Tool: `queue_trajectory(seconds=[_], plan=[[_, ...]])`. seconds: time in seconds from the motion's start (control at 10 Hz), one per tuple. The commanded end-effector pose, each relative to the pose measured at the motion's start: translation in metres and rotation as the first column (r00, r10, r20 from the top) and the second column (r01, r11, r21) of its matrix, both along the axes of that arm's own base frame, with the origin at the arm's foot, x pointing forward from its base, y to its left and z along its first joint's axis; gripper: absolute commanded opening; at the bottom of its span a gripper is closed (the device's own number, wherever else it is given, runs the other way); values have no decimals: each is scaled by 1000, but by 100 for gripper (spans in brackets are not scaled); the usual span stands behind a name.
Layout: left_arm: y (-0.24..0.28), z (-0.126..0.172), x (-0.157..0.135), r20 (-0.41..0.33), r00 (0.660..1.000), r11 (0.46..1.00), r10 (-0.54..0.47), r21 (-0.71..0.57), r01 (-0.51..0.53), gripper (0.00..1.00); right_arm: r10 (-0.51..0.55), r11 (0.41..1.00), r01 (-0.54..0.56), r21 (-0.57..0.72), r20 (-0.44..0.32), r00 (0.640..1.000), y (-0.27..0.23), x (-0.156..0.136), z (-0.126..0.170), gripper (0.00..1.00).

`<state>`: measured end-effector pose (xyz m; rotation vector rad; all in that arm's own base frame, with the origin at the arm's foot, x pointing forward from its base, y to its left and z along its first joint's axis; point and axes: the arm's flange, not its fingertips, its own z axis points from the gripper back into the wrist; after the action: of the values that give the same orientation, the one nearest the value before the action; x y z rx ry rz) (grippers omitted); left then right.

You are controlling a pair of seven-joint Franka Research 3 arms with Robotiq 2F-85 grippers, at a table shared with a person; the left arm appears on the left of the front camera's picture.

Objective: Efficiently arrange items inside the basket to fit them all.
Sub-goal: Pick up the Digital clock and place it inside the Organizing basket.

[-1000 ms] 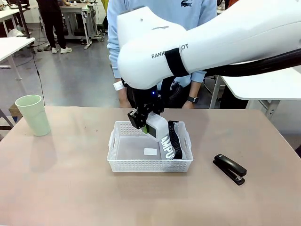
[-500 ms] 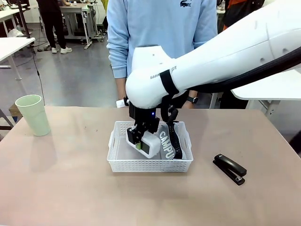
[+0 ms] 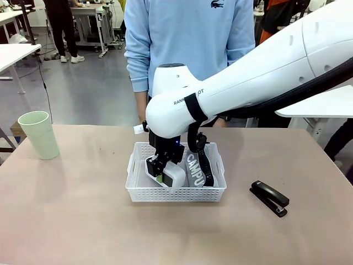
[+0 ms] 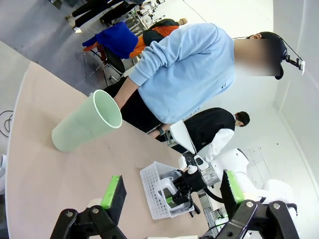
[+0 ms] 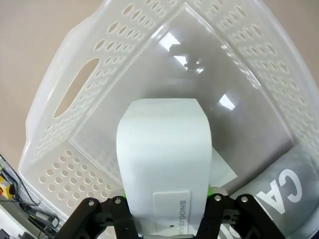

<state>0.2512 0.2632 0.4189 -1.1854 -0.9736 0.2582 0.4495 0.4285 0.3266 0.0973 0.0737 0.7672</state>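
Inside the basket [image 3: 138, 190], the right gripper [image 3: 159, 170] clamps the white box [image 3: 175, 176]; just beside it, the pouch [image 3: 194, 167] shows "CAMPU".

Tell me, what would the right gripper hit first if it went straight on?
Probably the floor of the basket: the right gripper, shut on the small white box, points down into it, beside the grey pouch.

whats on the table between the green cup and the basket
Nothing. In the front view, the stretch of table between the pale green cup and the white basket is bare.
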Motion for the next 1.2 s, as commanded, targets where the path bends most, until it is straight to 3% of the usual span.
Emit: queue_trajectory(seconds=[0.0,0.5,0.6,0.7,1.1], plan=[[-1,0,-2,20,1000,1000,-8,10,7,100,6,1000,-6,21,19,1000,-6,-7,5,52],[-1,0,-2,20,1000,1000,-8,10,7,100,-4,1000,4,-2,8,1000,-1,-1,-5,52],[-1,0,-2,20,1000,1000,-8,10,7,100,-8,1000,8,-1,11,1000,-1,-2,-5,81],[-1,0,-2,20,1000,1000,-8,10,7,100,-3,1000,3,-8,19,1000,-2,-2,-5,100],[-1,0,-2,20,1000,1000,-8,10,7,100,-25,1000,25,10,39,999,-10,-5,-2,100]])
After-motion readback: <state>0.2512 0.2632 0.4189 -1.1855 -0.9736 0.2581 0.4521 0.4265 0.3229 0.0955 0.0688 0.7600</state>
